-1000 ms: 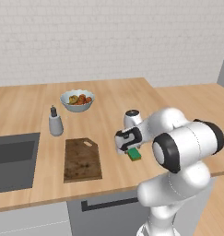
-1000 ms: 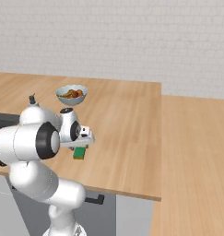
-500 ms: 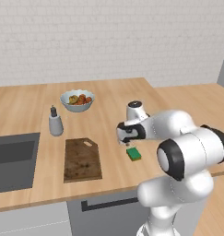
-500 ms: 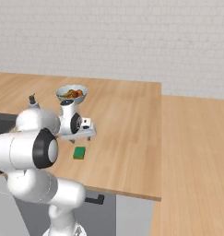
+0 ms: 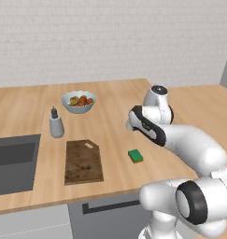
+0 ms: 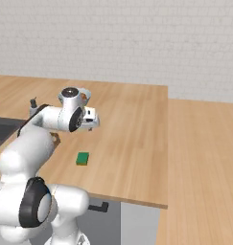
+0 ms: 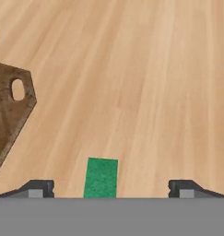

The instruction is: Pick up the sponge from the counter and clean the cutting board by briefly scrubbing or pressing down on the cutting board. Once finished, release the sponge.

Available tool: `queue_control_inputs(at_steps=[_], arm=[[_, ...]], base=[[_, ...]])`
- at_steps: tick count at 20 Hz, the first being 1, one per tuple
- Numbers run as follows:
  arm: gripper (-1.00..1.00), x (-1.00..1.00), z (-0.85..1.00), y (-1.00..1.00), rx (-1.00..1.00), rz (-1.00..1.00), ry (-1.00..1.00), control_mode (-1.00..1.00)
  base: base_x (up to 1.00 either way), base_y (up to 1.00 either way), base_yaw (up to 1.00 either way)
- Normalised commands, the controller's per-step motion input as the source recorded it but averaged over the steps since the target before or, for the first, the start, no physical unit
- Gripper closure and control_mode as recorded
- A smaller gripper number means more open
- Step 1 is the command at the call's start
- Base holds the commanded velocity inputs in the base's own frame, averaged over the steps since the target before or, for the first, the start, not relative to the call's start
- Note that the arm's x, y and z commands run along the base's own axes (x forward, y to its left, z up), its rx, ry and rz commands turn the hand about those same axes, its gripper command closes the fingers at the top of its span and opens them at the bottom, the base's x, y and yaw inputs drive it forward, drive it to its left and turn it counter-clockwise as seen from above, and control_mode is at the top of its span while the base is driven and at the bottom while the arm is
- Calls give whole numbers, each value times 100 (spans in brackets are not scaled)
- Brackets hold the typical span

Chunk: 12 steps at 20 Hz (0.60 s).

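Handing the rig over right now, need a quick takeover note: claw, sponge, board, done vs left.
Claw: open, empty, raised above the counter, tips either side of the sponge in the hand view.
Sponge: flat on the counter, right of the cutting board, not touching it.
Board: speckled dirt marks show, handle hole toward the wall.
Done: sponge is released, off the board. Whether scrubbing happened, the pictures don't tell.
Left: if not scrubbed, pick up sponge, press on board, release.

Nothing readable anywhere here, no labels, brands, numbers or signs on anything in any of the views.
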Motion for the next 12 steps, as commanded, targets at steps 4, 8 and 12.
queue_control_inputs(at_steps=[4,8,12], arm=[[-100,-85,57,0,-2,-22,-54,-100],[-100,-97,13,0,-4,-22,-54,-100],[-100,-100,27,0,-1,-18,-49,-100]], base=[[0,0,0],[0,0,0],[0,0,0]])
